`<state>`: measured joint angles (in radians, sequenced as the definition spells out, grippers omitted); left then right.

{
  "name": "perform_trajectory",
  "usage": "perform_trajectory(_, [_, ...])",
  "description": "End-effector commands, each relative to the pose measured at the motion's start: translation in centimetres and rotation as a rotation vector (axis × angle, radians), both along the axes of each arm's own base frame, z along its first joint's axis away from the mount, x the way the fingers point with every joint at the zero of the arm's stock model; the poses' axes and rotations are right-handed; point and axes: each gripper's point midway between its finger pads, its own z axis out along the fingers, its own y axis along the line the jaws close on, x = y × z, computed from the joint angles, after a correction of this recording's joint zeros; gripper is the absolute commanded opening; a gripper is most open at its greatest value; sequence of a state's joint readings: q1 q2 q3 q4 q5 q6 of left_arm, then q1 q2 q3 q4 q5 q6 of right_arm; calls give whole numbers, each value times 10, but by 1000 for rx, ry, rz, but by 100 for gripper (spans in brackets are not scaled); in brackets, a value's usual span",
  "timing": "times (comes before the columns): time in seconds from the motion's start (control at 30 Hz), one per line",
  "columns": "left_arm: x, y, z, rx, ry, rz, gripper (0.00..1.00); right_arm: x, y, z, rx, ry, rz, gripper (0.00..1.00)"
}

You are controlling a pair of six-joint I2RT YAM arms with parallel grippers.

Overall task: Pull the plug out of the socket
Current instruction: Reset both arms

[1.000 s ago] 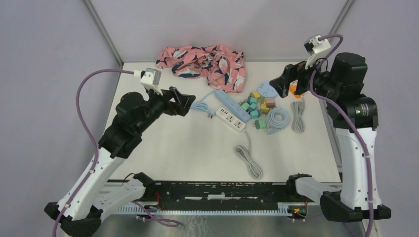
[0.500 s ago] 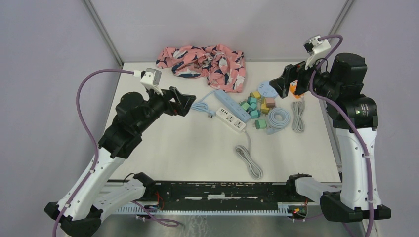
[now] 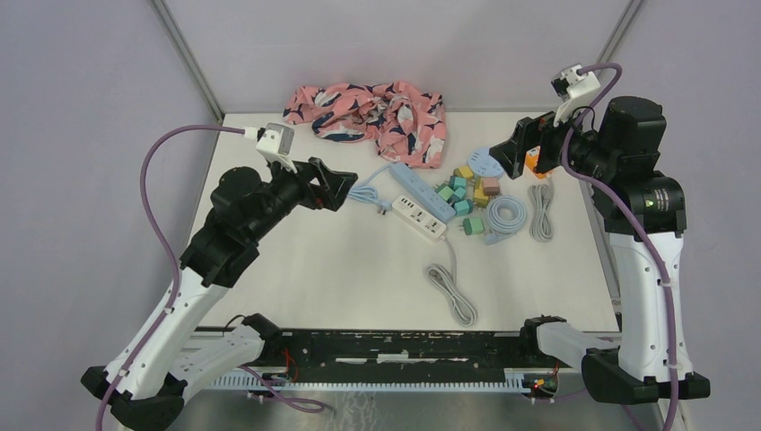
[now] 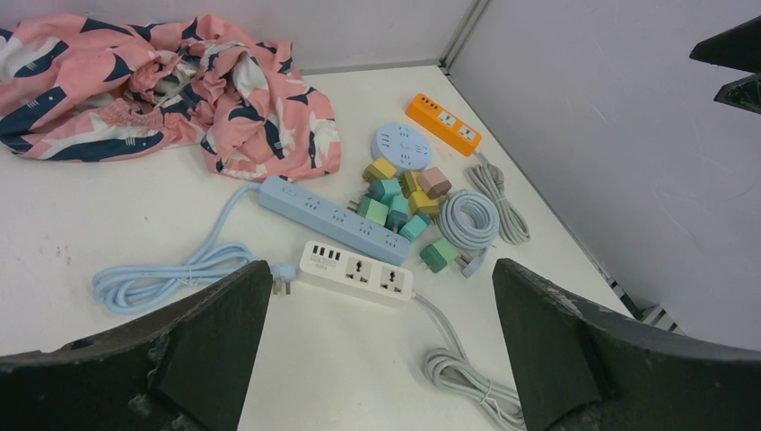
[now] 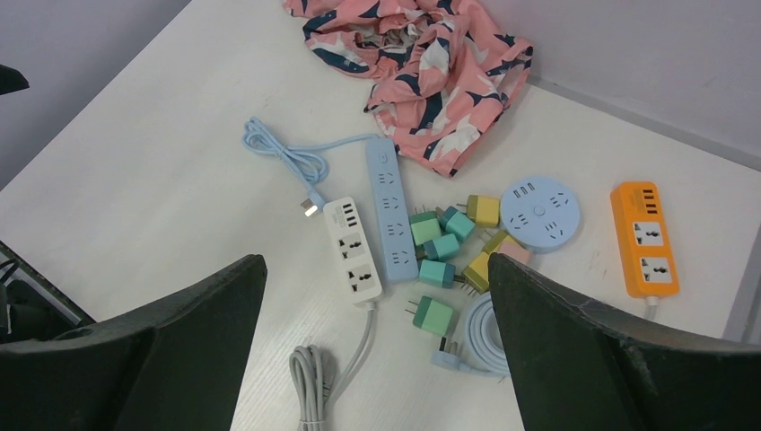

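A light blue power strip (image 3: pixel 422 191) lies mid-table beside a white power strip (image 3: pixel 418 217). A green plug (image 4: pixel 372 210) sits against the blue strip (image 4: pixel 336 220); I cannot tell whether it is plugged in. Several loose green, teal, yellow and pink plugs (image 5: pixel 441 247) lie to its right. My left gripper (image 3: pixel 336 187) is open and empty, raised left of the strips; in its wrist view (image 4: pixel 377 341) the white strip (image 4: pixel 356 272) lies between the fingers. My right gripper (image 3: pixel 509 148) is open and empty, raised at the far right; its wrist view (image 5: pixel 377 341) shows both strips below.
A pink patterned cloth (image 3: pixel 372 109) lies at the back. A round blue socket (image 5: pixel 540 201) and an orange strip (image 5: pixel 644 238) sit back right. A coiled blue cable (image 3: pixel 505 215), a grey cable bundle (image 3: pixel 540 211) and the white strip's grey cord (image 3: pixel 451 294) lie nearby.
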<state>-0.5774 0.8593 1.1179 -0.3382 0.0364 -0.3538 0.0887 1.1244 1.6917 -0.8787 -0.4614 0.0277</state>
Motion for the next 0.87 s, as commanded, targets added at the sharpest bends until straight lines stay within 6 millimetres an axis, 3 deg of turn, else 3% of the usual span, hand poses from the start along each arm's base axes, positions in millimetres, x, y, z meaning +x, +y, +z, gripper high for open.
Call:
perform_trajectory(0.0, [2,-5,10,-19,-48,-25,99,2,-2,8,-2,-42,-6,99])
perform_trajectory(0.83, [-9,-12,26,-52,-73,-90,99,-8,-5,13,5,-72,-29,99])
